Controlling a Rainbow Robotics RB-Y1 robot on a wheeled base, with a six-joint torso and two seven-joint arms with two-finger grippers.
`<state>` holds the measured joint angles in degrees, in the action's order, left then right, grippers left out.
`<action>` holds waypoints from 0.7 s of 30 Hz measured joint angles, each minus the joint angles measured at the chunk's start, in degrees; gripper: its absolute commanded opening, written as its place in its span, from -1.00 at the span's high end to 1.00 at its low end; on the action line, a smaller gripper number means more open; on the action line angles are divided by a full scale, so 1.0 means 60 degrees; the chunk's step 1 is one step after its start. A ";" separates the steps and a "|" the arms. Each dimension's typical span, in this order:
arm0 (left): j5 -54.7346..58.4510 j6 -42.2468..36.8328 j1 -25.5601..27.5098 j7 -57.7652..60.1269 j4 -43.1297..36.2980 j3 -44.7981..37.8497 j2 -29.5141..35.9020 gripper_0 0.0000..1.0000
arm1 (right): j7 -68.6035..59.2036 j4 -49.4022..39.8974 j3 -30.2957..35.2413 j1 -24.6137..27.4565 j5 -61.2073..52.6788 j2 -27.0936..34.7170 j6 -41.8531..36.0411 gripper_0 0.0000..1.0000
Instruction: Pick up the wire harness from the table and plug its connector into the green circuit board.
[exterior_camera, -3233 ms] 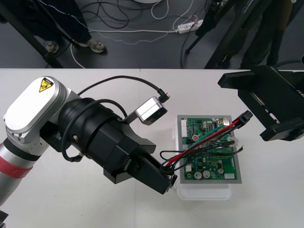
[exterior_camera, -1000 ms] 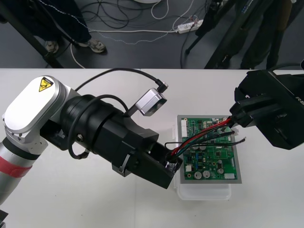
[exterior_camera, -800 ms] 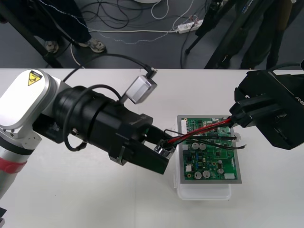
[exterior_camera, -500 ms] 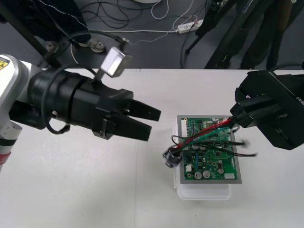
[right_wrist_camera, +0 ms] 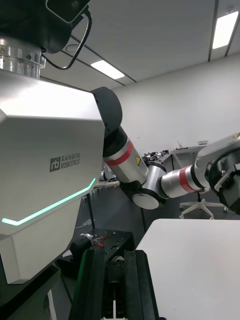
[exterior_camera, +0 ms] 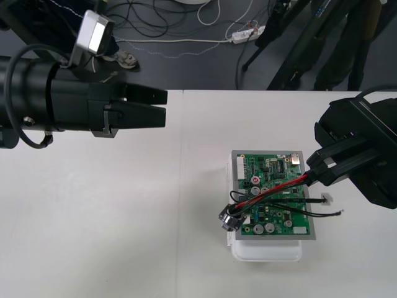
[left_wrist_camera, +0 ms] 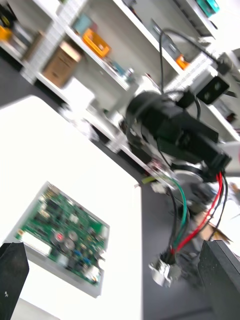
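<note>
The green circuit board sits on its white base at the table's right. The wire harness lies slantwise over the board. Its round metal socket hangs at the board's left edge. My right gripper is shut on the harness's other end at the board's right edge, and thin loose wire tips stick out below it. My left gripper stands open near the table's far edge, well left of the board. In the left wrist view its fingers stand far apart, with the board, right gripper and dangling socket ahead.
Bare table spreads left and in front of the board. Dark floor with cables runs beyond the far edge. The left arm's ringed links show in the right wrist view.
My left gripper let go of the socket end and drew back up and left, away from the board. The socket dropped to the board's left edge. My right gripper closed on the harness's other end and shifted slightly lower.
</note>
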<state>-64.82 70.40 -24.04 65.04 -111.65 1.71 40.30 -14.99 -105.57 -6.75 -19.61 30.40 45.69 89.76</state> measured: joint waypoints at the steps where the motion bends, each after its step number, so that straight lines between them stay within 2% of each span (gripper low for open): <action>1: -0.0008 -0.0291 0.0103 0.0000 -0.0236 -0.0024 0.0096 -1.00 | 0.0000 -0.0002 0.0000 0.0000 0.0082 0.0005 0.0000 1.00; 5: -0.0020 -0.1334 0.0573 0.0000 -0.1010 -0.0035 0.0367 -1.00 | 0.0000 -0.0050 0.0000 0.0004 0.0305 0.0016 -0.0080 1.00; 14: -0.0719 -0.2985 0.1757 -0.0004 -0.2601 -0.0038 0.0397 -1.00 | 0.0000 -0.0448 0.0001 0.0021 0.0482 0.0026 -0.1540 1.00; 21: -0.2046 -0.3417 0.2319 -0.0006 -0.3529 -0.0039 -0.0312 -1.00 | 0.0002 -0.0626 0.0001 0.0034 0.0484 0.0028 -0.2346 1.00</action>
<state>-77.10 49.90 -10.13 65.00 -132.82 1.47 38.43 -14.98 -109.33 -6.74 -19.40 33.30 45.86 75.68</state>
